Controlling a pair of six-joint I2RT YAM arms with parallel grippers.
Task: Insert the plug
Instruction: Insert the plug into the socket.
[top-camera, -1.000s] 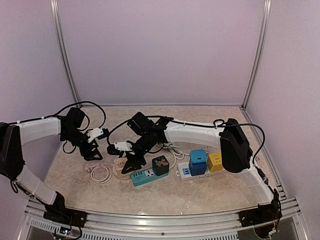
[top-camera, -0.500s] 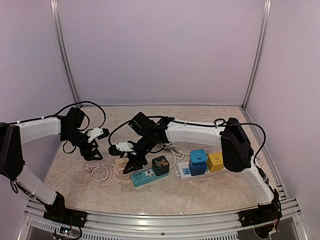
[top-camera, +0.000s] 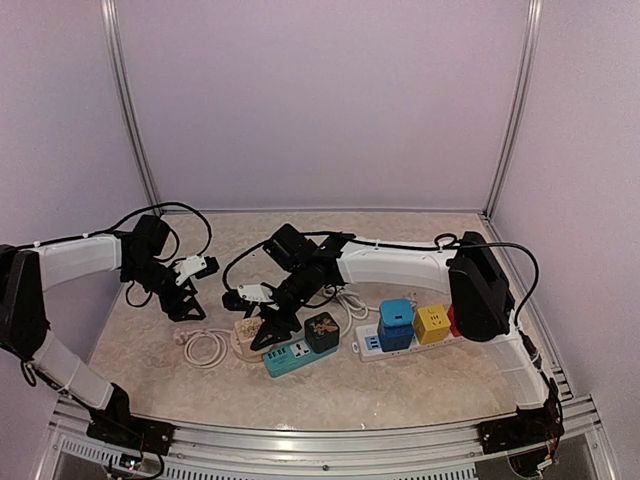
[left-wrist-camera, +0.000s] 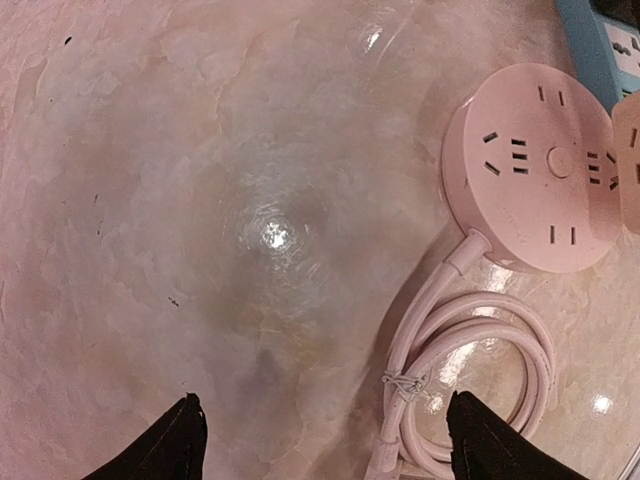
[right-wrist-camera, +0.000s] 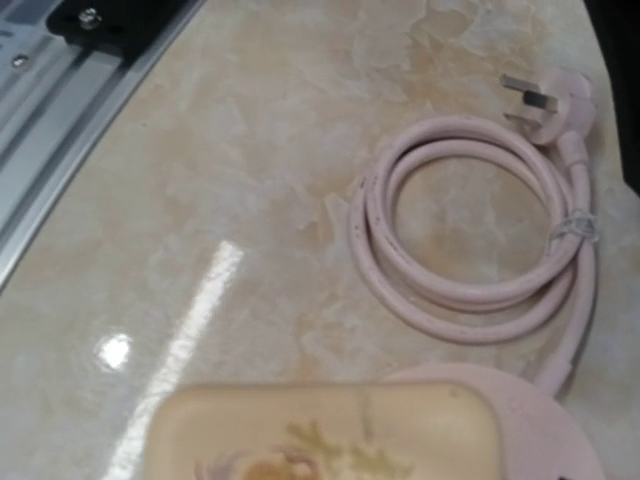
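My left pincer stands apart, socket at two o'clock. Right pincer: can't tell. Plug lies at one o'clock of its coil.

The table looks glossy (marbled), socket and plug smooth plastic.

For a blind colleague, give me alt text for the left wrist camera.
A round pink socket hub lies at the upper right on a glossy marbled table, its pink cord coiled just below. The left gripper hangs open and empty, its two black fingertips at the bottom edge. A teal power strip peeks in at the top right corner.
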